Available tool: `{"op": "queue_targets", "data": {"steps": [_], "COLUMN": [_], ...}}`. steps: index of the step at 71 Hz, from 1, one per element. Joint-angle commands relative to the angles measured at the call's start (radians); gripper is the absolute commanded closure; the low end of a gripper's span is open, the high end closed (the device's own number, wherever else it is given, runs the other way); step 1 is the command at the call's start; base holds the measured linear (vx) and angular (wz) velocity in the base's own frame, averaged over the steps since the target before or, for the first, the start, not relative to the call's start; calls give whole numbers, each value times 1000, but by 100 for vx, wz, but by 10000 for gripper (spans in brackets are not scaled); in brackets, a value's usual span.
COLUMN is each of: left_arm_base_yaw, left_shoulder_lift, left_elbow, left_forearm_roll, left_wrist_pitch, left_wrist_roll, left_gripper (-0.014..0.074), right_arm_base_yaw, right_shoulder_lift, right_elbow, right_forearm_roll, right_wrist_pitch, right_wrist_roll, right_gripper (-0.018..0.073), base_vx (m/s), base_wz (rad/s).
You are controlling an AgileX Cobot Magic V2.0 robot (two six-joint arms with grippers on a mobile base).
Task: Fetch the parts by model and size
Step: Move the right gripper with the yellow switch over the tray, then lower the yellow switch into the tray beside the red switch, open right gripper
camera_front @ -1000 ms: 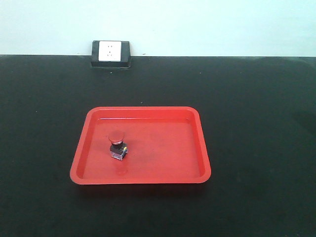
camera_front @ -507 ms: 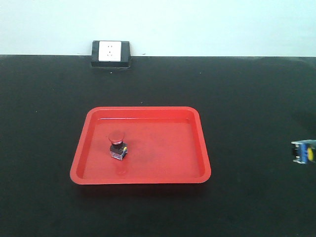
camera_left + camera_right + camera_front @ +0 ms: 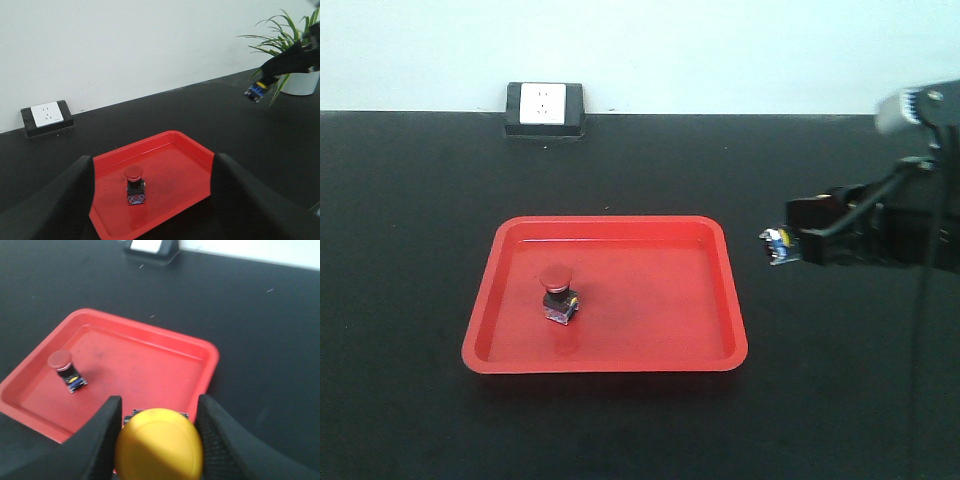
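Observation:
A red-capped push-button switch (image 3: pixel 558 296) stands upright in the left half of the red tray (image 3: pixel 650 225); it also shows in the left wrist view (image 3: pixel 135 186) and the right wrist view (image 3: pixel 66 371). My right gripper (image 3: pixel 790 243) hangs in the air just right of the tray's far right corner. It is shut on the yellow-capped switch (image 3: pixel 778 245), whose yellow cap (image 3: pixel 159 445) fills the space between the fingers (image 3: pixel 111 412). My left gripper (image 3: pixel 153 160) is open and holds nothing, looking down at the tray (image 3: pixel 172 137) from a distance.
A white wall socket in a black block (image 3: pixel 544 106) sits at the table's back edge. A potted plant in a white pot (image 3: pixel 300 82) stands at the far right. The table top is black all round the tray.
My right arm has come in from the right edge with the yellow-capped switch, moving left and down towards the tray. The red-capped switch has not moved.

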Motion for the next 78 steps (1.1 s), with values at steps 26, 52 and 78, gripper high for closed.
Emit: {"op": "queue_targets", "data": {"steps": [26, 52, 78], "left_arm_base_yaw": [-6, -6, -6], "left_shoulder_lift": [17, 17, 17], "left_elbow": [-19, -19, -19], "left_forearm_roll": [-20, -20, -20], "left_wrist_pitch": [-78, -78, -78], "left_wrist_roll": [-9, -9, -9], "left_gripper": [132, 132, 132], "right_arm_base_yaw": [175, 175, 175], "right_shoulder_lift": [397, 650, 783], "right_elbow": [-284, -431, -450], "right_forearm_roll": [108, -25, -62], "right_wrist_pitch": [-27, -6, -32], "right_wrist_roll": [-124, -46, -74], "right_gripper": [564, 564, 519], "base_vx": [0, 0, 0], "base_wz": [0, 0, 0]}}
